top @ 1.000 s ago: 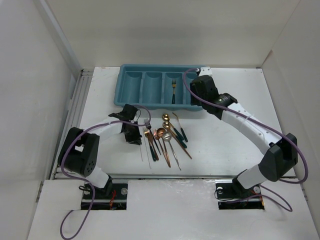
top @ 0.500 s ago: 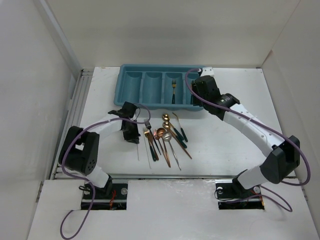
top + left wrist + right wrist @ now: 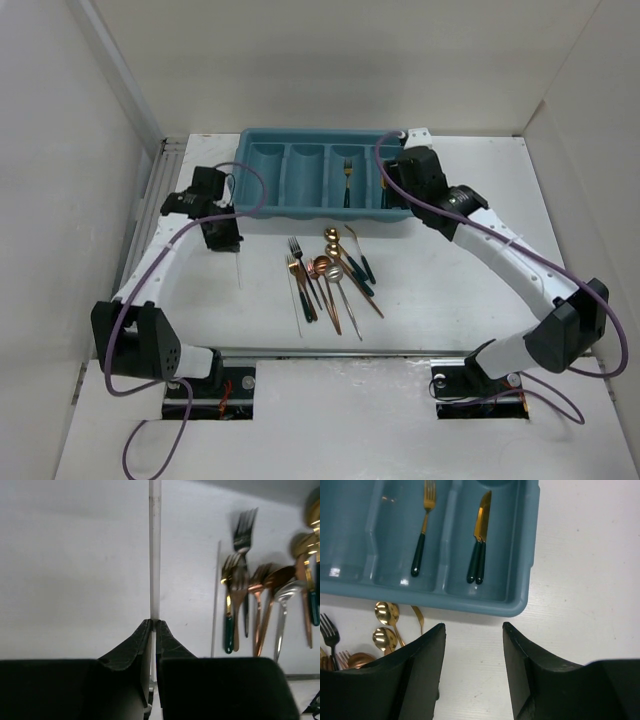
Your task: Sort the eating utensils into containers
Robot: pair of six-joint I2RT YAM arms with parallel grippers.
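A white chopstick (image 3: 155,555) is pinched between the pressed-together fingers of the left gripper (image 3: 154,622). Within the last second it has been lifted away from the pile of utensils (image 3: 330,275) and carried leftward. It is now hung near the left end of the teal tray (image 3: 300,212), not yet over any compartment. A second chopstick (image 3: 216,600) (equally thin) is left on the table (image 3: 450,280). The right gripper (image 3: 472,630) is held over the tray's right end, jaws spread and empty, above two knives (image 3: 479,545); a fork (image 3: 422,530) lies next door. The compartment intended cannot be told, though an empty left one seems likely.
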